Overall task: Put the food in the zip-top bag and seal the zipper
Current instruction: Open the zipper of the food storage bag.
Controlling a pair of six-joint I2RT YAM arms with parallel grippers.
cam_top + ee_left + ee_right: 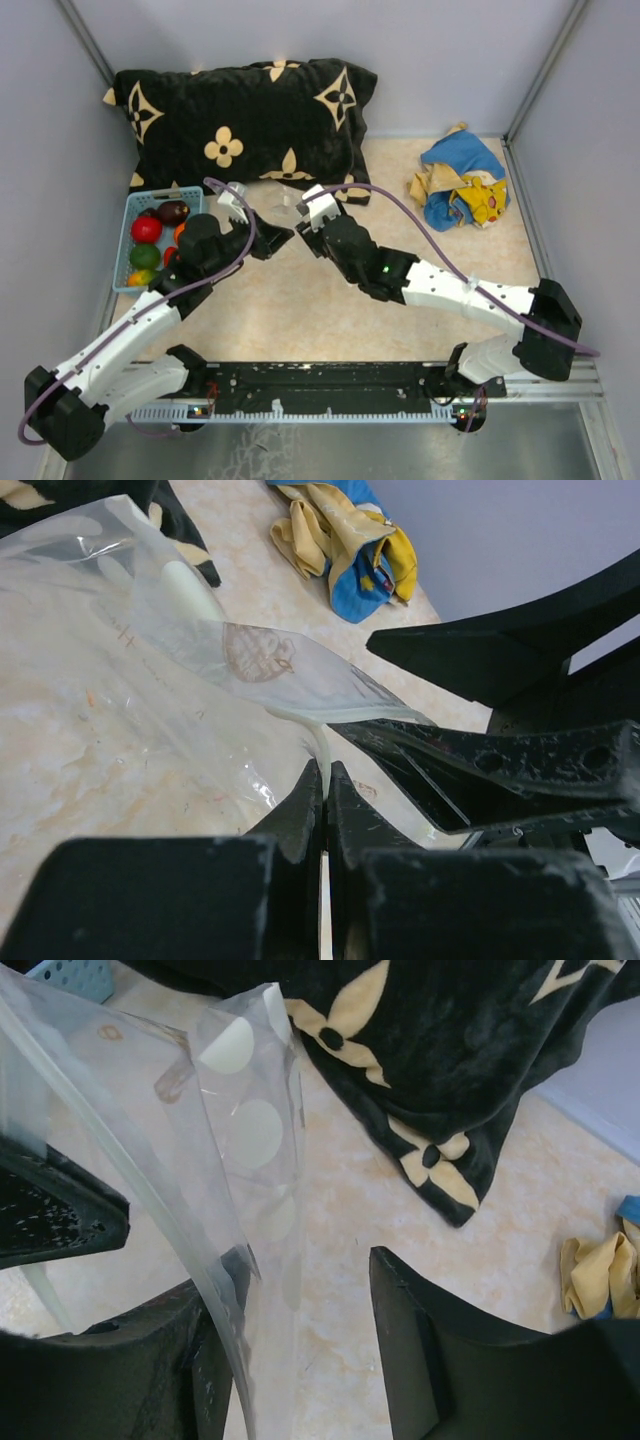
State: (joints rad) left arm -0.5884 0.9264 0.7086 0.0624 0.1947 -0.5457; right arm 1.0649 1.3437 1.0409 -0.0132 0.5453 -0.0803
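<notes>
The clear zip-top bag point(286, 203) is held up off the table between my two grippers. My left gripper point(326, 772) is shut on the bag's pale zipper strip point(320, 742) at the mouth edge. My right gripper point(310, 1260) is open; the bag's film point(240, 1130) drapes against its left finger point(205, 1350) and the other finger stands apart. From above, the left gripper point(278, 238) and right gripper point(304, 232) almost meet at the bag. The food sits in the light blue basket point(134, 203): a dark purple-brown piece point(172, 211), a red one point(146, 229) and a green one point(145, 256).
A black pillow with cream flower shapes point(245, 120) lies along the back, just behind the bag. A blue-and-yellow cloth point(462, 185) lies at the back right. Grey walls close in the table on three sides.
</notes>
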